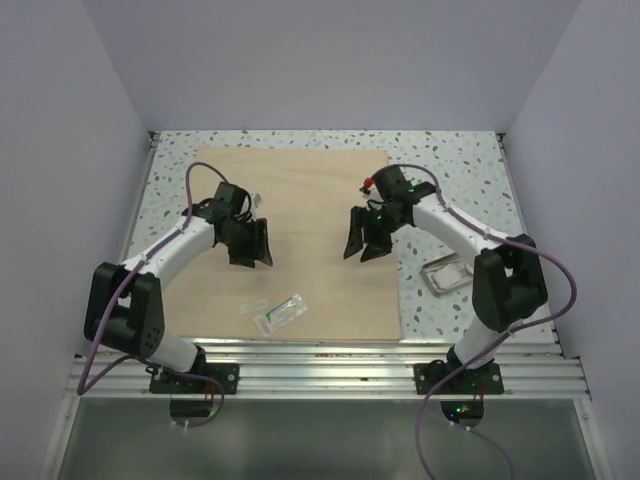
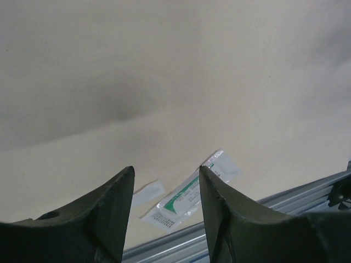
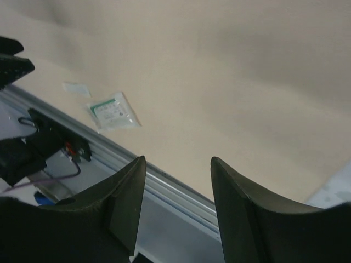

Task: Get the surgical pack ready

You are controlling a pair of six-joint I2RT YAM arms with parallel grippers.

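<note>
Hovering over the surgical pack [image 1: 300, 200], left claw [image 1: 250, 256] and right claw [image 1: 362, 248] gape empty; the pouch [image 1: 282, 312] has unreadable green print.

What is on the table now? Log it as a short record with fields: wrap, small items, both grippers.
wrap: tan cloth wrap, spread flat as a square sheet
pouch: clear plastic pouch, lying on the wrap near its near edge
tray: metal tray, on the speckled table right of the wrap, not on it
left gripper: open, over the wrap, holding nothing
right gripper: open, over the wrap, holding nothing
</note>
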